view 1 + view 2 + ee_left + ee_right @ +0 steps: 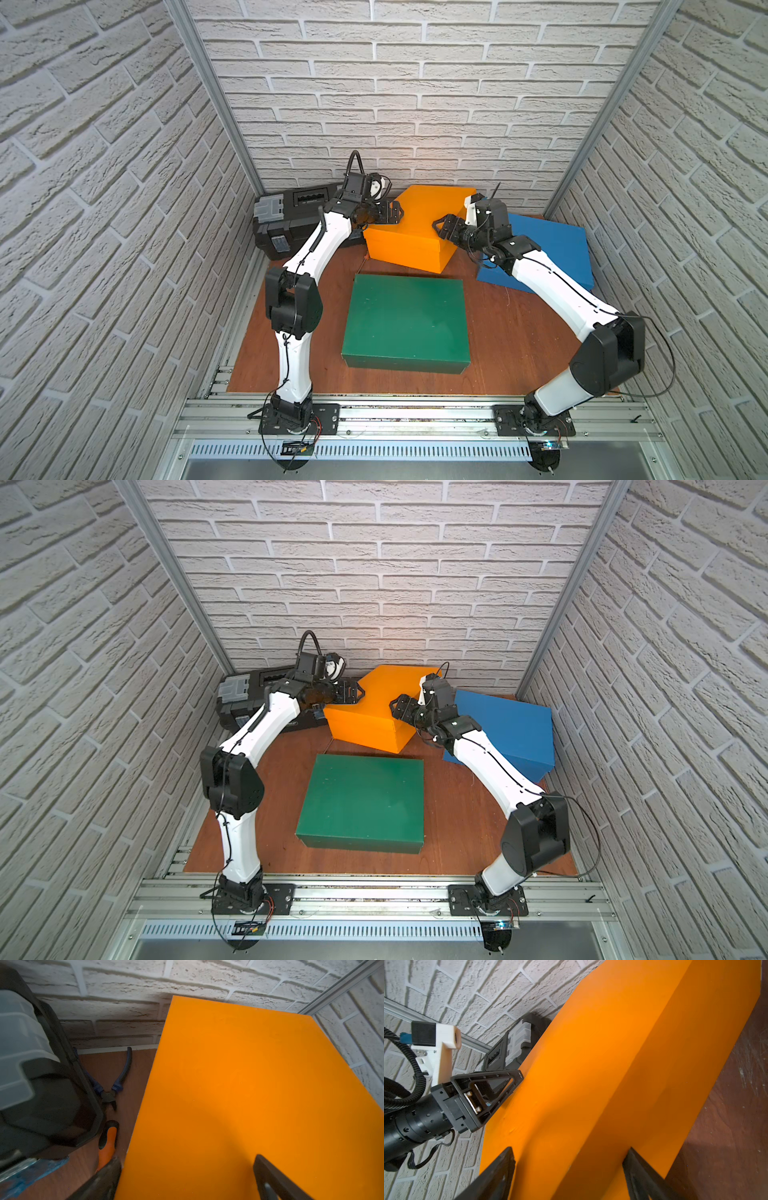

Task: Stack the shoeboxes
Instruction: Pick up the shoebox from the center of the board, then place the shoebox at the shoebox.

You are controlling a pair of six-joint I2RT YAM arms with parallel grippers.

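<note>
Shoeboxes, three, lidded cardboard, none stacked yet.

Orange shoebox [415,224]: held up over the back of the surface [503,332], set askew, near the rear wall. Both hands are at it.

Dark green shoebox [407,320]: flat in the middle of the surface, nearer the arm bases, apart from the orange one. Nothing rests on its lid.

Blue shoebox [552,249]: at the right rear, partly behind the right arm, seemingly tilted against the side wall.

Left hand [394,212]: helping to hold the orange shoebox up, jaws spread wide. In the left wrist view one finger lies over the orange lid and the other just outside its left edge.

Right hand [439,229]: jaws parted and straddling the lid's right edge, one finger over the top, one over the side face. No firm pinch shows.

Also present: black toolbox [291,220] and pliers [121,1080] just left of the orange shoebox.

Step in hand, by judgement: lifting and moving the orange shoebox between both hands.

Next move calls for: both hands clamping evenly on opposite edges, a level hold so the lid stays seated, then carrying it forward and squaring it over the green lid. An uneven squeeze could skew the box or nudge the toolbox.
</note>
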